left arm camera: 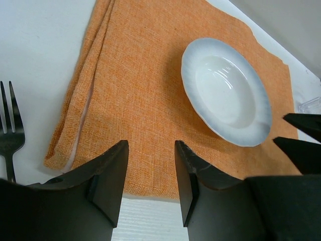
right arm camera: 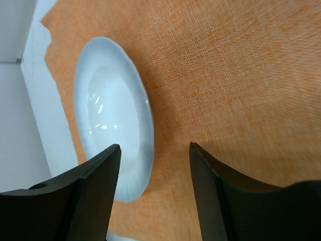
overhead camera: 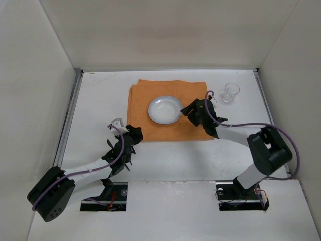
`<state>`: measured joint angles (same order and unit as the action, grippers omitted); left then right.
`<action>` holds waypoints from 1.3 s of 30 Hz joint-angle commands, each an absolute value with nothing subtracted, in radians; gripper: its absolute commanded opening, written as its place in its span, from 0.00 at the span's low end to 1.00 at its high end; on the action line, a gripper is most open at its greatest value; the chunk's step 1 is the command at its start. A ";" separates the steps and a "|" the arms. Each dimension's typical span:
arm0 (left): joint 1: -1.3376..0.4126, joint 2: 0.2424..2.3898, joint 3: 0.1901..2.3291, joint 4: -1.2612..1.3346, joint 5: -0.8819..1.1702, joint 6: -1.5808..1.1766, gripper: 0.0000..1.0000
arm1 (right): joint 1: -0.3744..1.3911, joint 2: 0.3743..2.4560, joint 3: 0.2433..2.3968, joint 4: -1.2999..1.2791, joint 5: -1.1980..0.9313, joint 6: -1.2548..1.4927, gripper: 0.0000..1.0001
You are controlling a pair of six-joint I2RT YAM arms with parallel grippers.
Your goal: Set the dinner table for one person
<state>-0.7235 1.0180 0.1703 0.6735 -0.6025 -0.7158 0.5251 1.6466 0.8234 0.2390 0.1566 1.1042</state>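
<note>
On the white dinner table point(overhead camera: 165, 160) we count, from the left, one fork point(left arm camera: 11, 130), the left gripper point(left arm camera: 150, 148) with jaws apart and empty, one orange placemat point(overhead camera: 145, 95) bearing one white plate point(overhead camera: 165, 109), the right gripper point(right arm camera: 154, 148) spread wide just beside that plate, and one clear glass point(overhead camera: 231, 93).

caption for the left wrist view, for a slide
Open left gripper over the edge of an orange placemat holding a white plate; a fork lies beside the placemat

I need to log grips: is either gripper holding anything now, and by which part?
Nothing is held. The left gripper is open over the placemat; the right gripper is open at the rim of the plate, not clamping it.
</note>
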 commanded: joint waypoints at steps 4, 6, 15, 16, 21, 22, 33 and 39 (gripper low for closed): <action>-0.766 1.025 0.190 0.726 -0.606 -0.707 0.40 | 0.467 1.376 0.798 0.077 0.288 0.893 0.55; -0.803 1.038 0.209 0.733 -0.601 -0.672 0.40 | 0.414 1.309 0.827 0.013 0.336 0.812 0.37; -1.056 1.163 0.264 0.929 -0.618 -0.416 0.32 | 0.098 1.365 1.057 -0.179 0.496 0.569 0.14; -1.068 1.189 0.267 0.954 -0.618 -0.404 0.32 | 0.059 1.417 1.095 -0.181 0.483 0.568 0.21; -1.082 1.210 0.268 0.983 -0.610 -0.393 0.34 | -0.015 1.612 1.251 -0.179 0.425 0.566 0.54; -1.082 1.207 0.264 0.988 -0.614 -0.393 0.35 | -0.025 1.649 1.282 -0.181 0.417 0.561 0.57; -1.068 1.226 0.264 0.989 -0.614 -0.405 0.37 | -0.091 1.891 1.427 -0.213 0.308 0.561 0.53; -1.064 1.229 0.264 0.989 -0.617 -0.410 0.38 | -0.102 1.916 1.417 -0.206 0.272 0.583 0.22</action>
<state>-1.0714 1.2240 0.2420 0.9268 -0.6018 -0.4156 -0.0925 1.9224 1.3819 -0.2108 0.3008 0.5728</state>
